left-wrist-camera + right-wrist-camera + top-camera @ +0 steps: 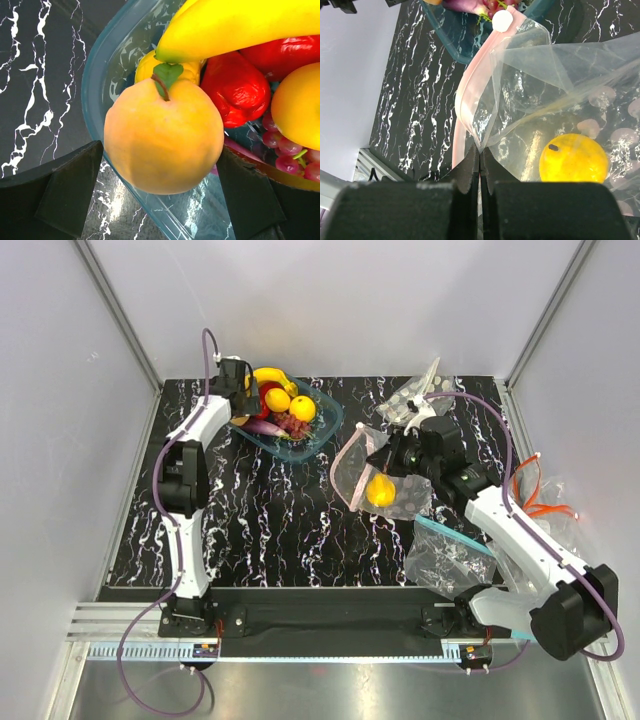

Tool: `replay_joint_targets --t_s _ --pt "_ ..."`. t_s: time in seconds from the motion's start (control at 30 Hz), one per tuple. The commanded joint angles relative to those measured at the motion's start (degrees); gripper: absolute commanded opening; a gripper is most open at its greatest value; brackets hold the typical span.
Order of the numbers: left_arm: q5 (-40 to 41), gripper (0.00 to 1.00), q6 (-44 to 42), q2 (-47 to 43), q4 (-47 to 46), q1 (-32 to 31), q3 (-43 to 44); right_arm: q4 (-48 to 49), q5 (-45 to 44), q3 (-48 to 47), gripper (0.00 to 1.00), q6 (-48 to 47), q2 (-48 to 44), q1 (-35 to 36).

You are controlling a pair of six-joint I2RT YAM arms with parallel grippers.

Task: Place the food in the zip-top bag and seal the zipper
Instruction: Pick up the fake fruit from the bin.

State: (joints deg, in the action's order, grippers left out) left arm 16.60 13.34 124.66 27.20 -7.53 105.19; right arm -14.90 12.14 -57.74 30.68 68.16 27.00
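From above, the left gripper (243, 395) hangs over the far-left end of a translucent teal plastic tray (318, 443) heaped with toy fruit, on the black white-veined table (280, 530). You cannot judge its jaws from up there. Its own wrist camera can: the two black fingers (70, 190) are spread wide on either side of a peach-orange round fruit (162, 137) with a green leaf. They hold nothing, though no clear gap shows on either side of the fruit. That close view also sorts out the pile. A long yellow banana (240, 22) lies across the top and a glossy red fruit (235, 87) sits under it. A dark red grape cluster (290, 155) is low on the right.

To the right of the tray, the right gripper (392, 458) is at the crinkly clear dotted bag (352, 465). A yellow lemon (381, 490) is already inside it. Only the right wrist view shows the grip: the fingers (470, 172) are pressed together on a fold of the bag's clear plastic, just beside the pink-red zipper strip (465, 105). The strip curves up to a white slider tab (502, 21), and the mouth gapes wide.

The top view alone shows a second clear bag with a teal-blue strip (450, 558), lying nearer the arm bases.
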Motion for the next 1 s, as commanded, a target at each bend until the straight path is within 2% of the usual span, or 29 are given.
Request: replay_joint_targets --t_s 0.0,0.03,0.17,0.2,0.23,0.33,0.47,0.6,0.77,0.83,0.97 --pt "-1.5 0.94 -0.8 -1.4 -2.8 0.9 1.6 1.1 0.5 -2.6 0.0 -1.0 0.7 0.2" --pt "-2.0 0.91 -0.9 -1.4 -2.7 0.8 1.5 1.2 0.6 -2.7 0.0 -0.9 0.7 0.3" --pt "-2.6 0.91 -1.0 -0.5 -1.6 1.2 1.9 1.5 1.0 -2.7 0.0 -0.1 0.6 0.2" --pt "-3.1 0.89 -1.0 -0.2 -1.2 1.3 2.1 1.4 1.1 -2.6 0.0 0.0 0.4 0.2" --pt "-4.1 0.83 -1.0 -0.3 -1.0 1.6 2.2 1.5 1.0 -2.5 0.0 0.3 0.1 0.2" --pt "-6.7 0.79 -0.6 -3.4 -3.5 1.6 -1.5 1.3 0.9 -2.6 0.0 0.1 0.0 0.3" --pt "-11.4 0.78 -1.0 -13.9 -10.7 1.6 -9.3 0.2 0.1 -3.5 0.0 -0.3 -0.2 0.2" --pt "-14.3 0.77 -0.5 -21.6 -10.9 1.6 -14.8 -0.7 0.1 -4.5 0.0 -0.8 0.0 0.2" --pt "-26.8 0.76 6.7 -33.7 -15.6 1.2 -24.8 -1.4 0.2 -5.1 0.0 -0.9 0.0 0.2" --pt "-31.3 0.75 8.6 -37.3 -20.0 -0.4 -30.6 -1.3 0.8 -5.2 0.0 -0.5 -0.4 0.2" --pt "-33.7 0.75 12.9 -46.1 -25.3 -5.3 -37.8 -1.5 1.3 -5.0 0.0 -0.4 -0.9 0.3"
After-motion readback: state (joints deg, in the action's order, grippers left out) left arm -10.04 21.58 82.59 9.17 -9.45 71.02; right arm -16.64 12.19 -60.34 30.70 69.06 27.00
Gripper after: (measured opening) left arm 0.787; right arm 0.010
